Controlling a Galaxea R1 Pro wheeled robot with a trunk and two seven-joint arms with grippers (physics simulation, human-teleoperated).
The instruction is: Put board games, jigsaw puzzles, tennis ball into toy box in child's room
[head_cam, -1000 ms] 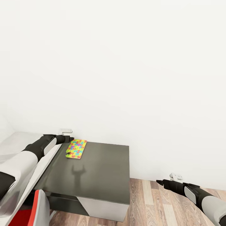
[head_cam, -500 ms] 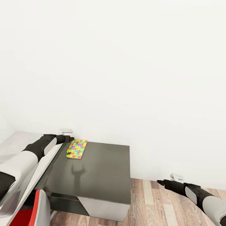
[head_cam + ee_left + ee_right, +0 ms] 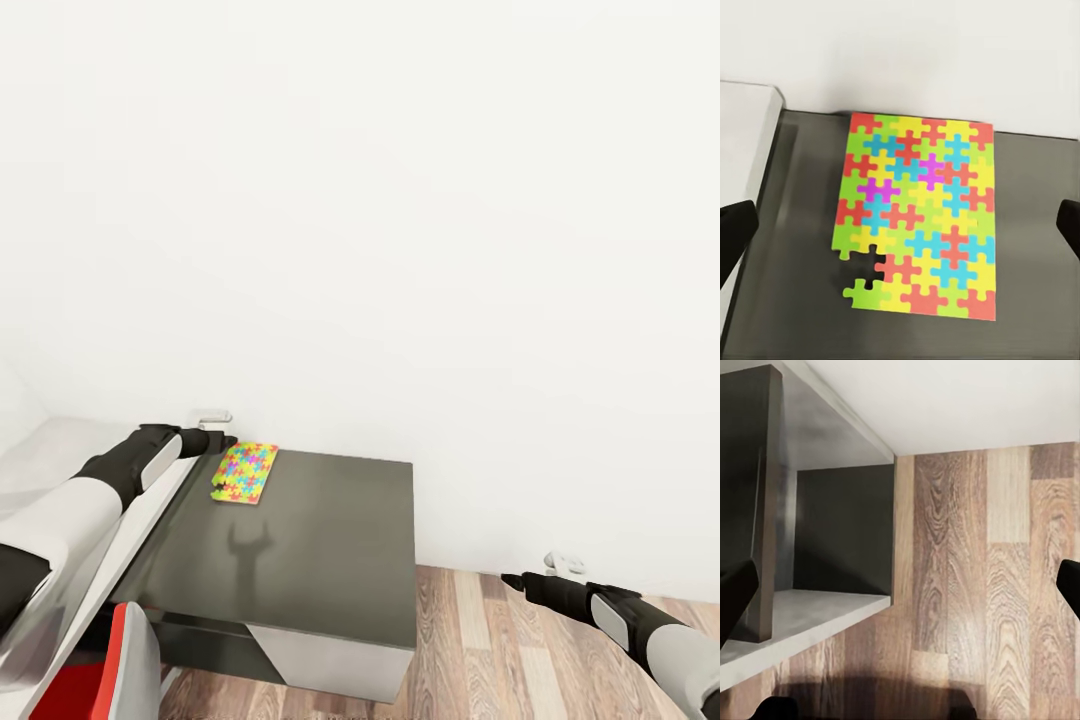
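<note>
- My left pincer (image 3: 226,441) hangs above the jigsaw puzzle (image 3: 243,473), its fingers spread wide — in the left wrist view the two dark fingertips (image 3: 736,238) sit at the frame's opposite edges with the whole board between them, nothing grasped. I judge I'm poised here to come down for a pick.
- The jigsaw puzzle (image 3: 919,212) lies flat on the dark grey cabinet section (image 3: 310,550) of the table, near the white wall (image 3: 400,250) and close to the step up to the pale desk top (image 3: 60,450). That spot leaves little room beside it on the wall side.
- It's a thin rectangle of interlocking red, yellow, green, blue and a few purple pieces, with one piece missing at an edge — flat enough that I expect a hard grip from above.
- My right pincer (image 3: 512,580) is held low over the wood-plank floor (image 3: 480,650), well apart from the cabinet, released and empty; I read that as parked out of the way.
</note>
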